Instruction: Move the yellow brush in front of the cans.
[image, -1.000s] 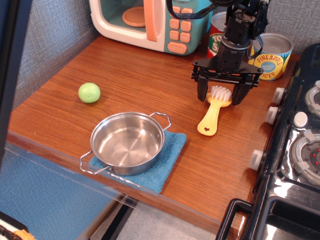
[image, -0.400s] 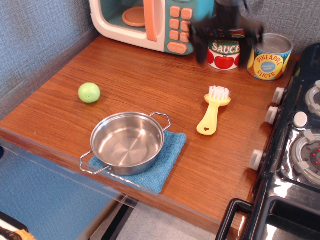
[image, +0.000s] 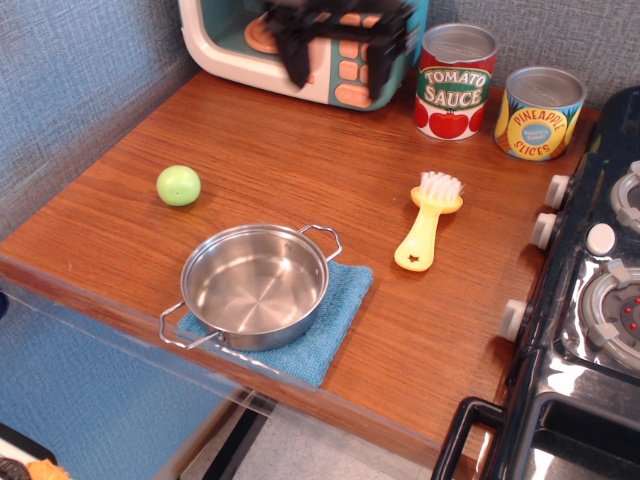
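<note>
The yellow brush (image: 428, 222) lies flat on the wooden counter, white bristles toward the cans, handle toward the front. The red-and-white Tomato Sauce can (image: 455, 82) and the yellow Pineapple Slices can (image: 538, 112) stand behind it at the back right. My gripper (image: 335, 62) is a blurred black shape high at the top, in front of the toy microwave, well left of the brush. Its fingers are spread apart and hold nothing.
A toy microwave (image: 240, 40) stands at the back. A green ball (image: 178, 185) lies at the left. A steel pot (image: 253, 285) sits on a blue cloth (image: 335, 320) near the front edge. A black toy stove (image: 600, 300) fills the right side.
The gripper, which stood open over the brush head, has risen and swung left past the cans to the microwave. The brush stays where it lay.
</note>
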